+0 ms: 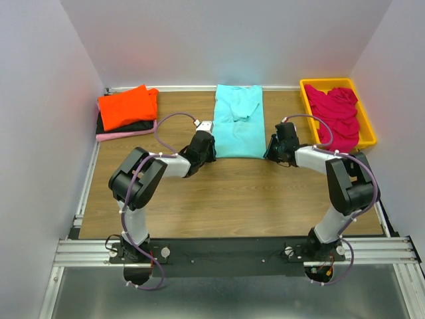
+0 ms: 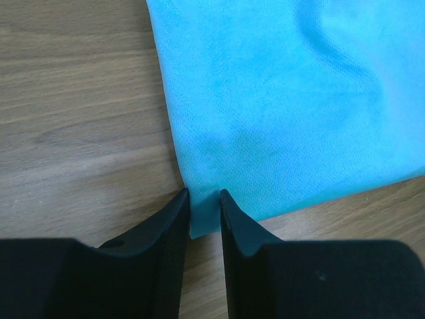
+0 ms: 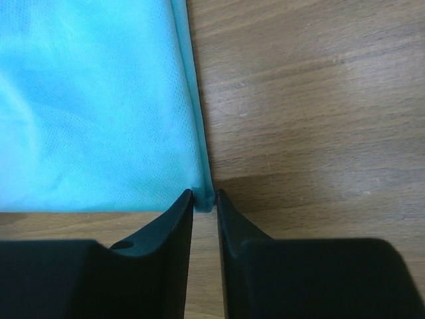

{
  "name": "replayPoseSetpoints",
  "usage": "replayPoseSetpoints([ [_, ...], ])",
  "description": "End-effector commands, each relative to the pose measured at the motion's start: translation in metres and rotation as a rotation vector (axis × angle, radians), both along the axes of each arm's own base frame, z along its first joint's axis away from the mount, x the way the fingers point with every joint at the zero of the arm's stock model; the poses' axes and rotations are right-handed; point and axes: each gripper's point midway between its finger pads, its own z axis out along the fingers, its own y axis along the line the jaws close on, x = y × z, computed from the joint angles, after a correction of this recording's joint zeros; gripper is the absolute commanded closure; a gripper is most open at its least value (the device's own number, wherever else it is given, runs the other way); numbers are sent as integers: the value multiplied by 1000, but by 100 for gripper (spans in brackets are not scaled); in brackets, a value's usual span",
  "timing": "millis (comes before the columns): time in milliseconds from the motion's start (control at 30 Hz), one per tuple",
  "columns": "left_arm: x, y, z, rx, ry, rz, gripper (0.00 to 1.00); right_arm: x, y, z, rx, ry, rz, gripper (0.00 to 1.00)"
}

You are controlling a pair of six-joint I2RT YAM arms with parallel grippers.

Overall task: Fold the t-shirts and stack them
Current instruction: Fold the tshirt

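The turquoise t-shirt [image 1: 239, 126] lay at the far middle of the surface [image 1: 232, 199], folded lengthwise into a narrow strip and rumpled near its far end. Both wrist views cut off all but its near corners.

The left pincer [image 2: 204, 194] was closed to a slit on the near left corner. The right pincer [image 3: 204, 193] gripped the near right corner likewise.

Bare wood lay open toward the arms. At far left, an orange-red t-shirt [image 1: 126, 106] mostly hid a black t-shirt [image 1: 133, 126] and a pale pink t-shirt [image 1: 123, 135]. At far right, a magenta t-shirt [image 1: 335, 113] filled the yellow tray [image 1: 367, 126].
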Motion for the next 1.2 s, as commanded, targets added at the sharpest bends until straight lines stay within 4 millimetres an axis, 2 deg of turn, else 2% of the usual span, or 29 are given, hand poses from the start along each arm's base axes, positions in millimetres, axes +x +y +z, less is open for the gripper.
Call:
replayPoseSetpoints([
  [0, -18, 16, -26, 79, 73, 21, 67, -11, -1, 3, 6, 13, -2, 69],
  [100, -19, 15, -28, 82, 78, 15, 67, -14, 0, 2, 9, 19, 2, 65],
  [200, -20, 15, -30, 82, 82, 11, 70, -18, -1, -4, 7, 36, 4, 65],
  [267, -21, 14, -32, 81, 83, 8, 79, -18, -1, -7, 7, 42, 8, 66],
  [300, -22, 14, -33, 80, 87, 4, 79, -19, 0, -10, 9, 51, 11, 67],
  [333, -22, 13, -35, 78, 89, 1, 84, -19, 1, -11, 11, 53, 17, 70],
  [433, -24, 13, -37, 75, 94, -6, 85, -18, 2, -12, 12, 55, 22, 80],
  [567, -25, 8, -35, 53, 84, -27, 93, -17, 2, -14, 8, 56, 25, 96],
  [667, -25, 4, -33, 41, 79, -41, 100, -18, 8, -13, 28, 59, 52, 99],
  [733, -25, 2, -27, 26, 67, -48, 100, -19, 9, -12, 35, 59, 63, 99],
  [867, -28, 4, -9, -5, 25, -49, 100, -20, 9, -1, 42, 34, 64, 99],
  [967, -30, 4, 17, -35, -21, -60, 100, -21, 10, 25, 66, -32, 70, 100],
  [1167, -40, 0, 51, -80, -76, -92, 100, -29, 9, 64, 95, -120, 78, 99],
])
